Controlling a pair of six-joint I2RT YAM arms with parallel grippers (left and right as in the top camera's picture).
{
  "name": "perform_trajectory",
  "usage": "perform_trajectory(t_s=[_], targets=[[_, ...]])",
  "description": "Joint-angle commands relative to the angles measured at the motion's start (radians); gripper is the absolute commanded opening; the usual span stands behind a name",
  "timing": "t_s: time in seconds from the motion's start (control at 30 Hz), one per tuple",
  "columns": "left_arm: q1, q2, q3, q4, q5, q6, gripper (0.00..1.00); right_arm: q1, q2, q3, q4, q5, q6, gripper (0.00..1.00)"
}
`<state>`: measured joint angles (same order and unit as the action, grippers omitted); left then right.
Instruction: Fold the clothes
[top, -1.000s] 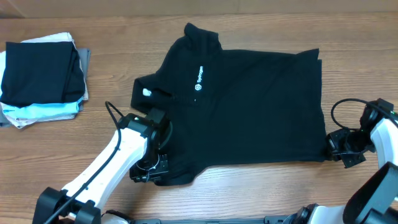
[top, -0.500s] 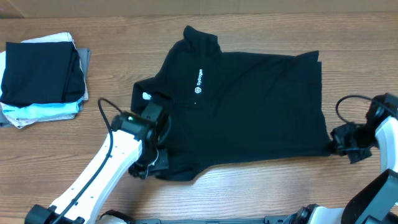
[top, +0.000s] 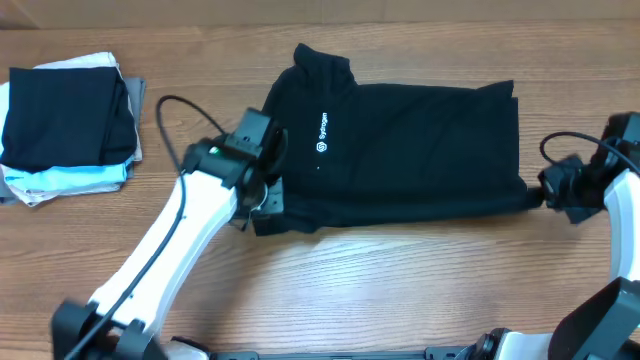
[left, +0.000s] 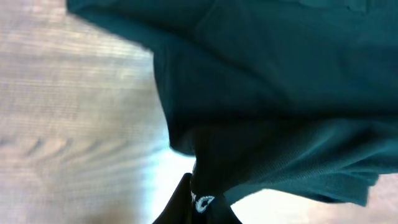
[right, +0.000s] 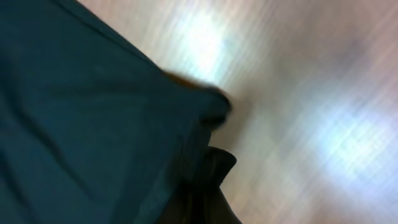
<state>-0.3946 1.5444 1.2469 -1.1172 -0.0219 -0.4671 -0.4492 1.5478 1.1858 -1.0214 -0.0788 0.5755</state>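
Note:
The clothes are one black T-shirt (top: 400, 140) with a small white chest logo (top: 321, 132), spread across the middle of the wooden table. Its near edge is lifted and drawn toward the far side. My left gripper (top: 262, 205) is shut on the shirt's near left corner, at a hem with white lettering (left: 202, 202). My right gripper (top: 540, 196) is shut on the near right corner of the T-shirt (right: 93, 124). Dark fabric fills part of both wrist views, the T-shirt (left: 267, 93) hanging from my jaws over the table.
A stack of folded garments (top: 65, 120), black on top with pale blue, white and grey below, lies at the far left. Bare wooden table (top: 400, 290) runs along the near side. The right arm's black cable (top: 565, 148) loops beside the shirt's right edge.
Both grippers have carried the shirt's near edge away from me, toward the far side. The visible shirt has become narrower front to back, and the collar with its white patch is now covered.

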Motion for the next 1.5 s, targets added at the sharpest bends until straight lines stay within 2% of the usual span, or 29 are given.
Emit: perform_trajectory(t_s=[0.0, 0.3, 0.53, 0.87, 1.37, 1.4, 1.43, 1.47], targets=[[0.017, 0.068, 0.038, 0.05, -0.036, 0.042, 0.04, 0.016, 0.026, 0.024, 0.068, 0.01, -0.003, 0.04], [0.097, 0.129, 0.108, 0.163, -0.033, 0.046, 0.04, 0.077, 0.119, 0.019, 0.267, 0.01, -0.004, 0.04], [0.09, 0.13, 0.11, 0.267, -0.03, 0.082, 0.04, 0.128, 0.238, 0.018, 0.347, 0.011, -0.004, 0.04], [0.087, 0.153, 0.109, 0.442, -0.037, 0.124, 0.04, 0.142, 0.299, 0.018, 0.404, 0.011, -0.004, 0.05], [0.087, 0.333, 0.11, 0.568, -0.042, 0.132, 0.04, 0.143, 0.299, 0.018, 0.456, 0.005, -0.002, 0.09], [0.087, 0.333, 0.11, 0.584, -0.042, 0.132, 0.05, 0.143, 0.299, 0.018, 0.467, 0.001, 0.001, 0.11], [0.087, 0.333, 0.111, 0.602, -0.041, 0.132, 0.08, 0.142, 0.299, 0.018, 0.48, -0.005, 0.0, 0.18], [0.087, 0.333, 0.114, 0.622, -0.04, 0.131, 0.16, 0.142, 0.299, 0.018, 0.496, -0.013, 0.0, 0.33]])
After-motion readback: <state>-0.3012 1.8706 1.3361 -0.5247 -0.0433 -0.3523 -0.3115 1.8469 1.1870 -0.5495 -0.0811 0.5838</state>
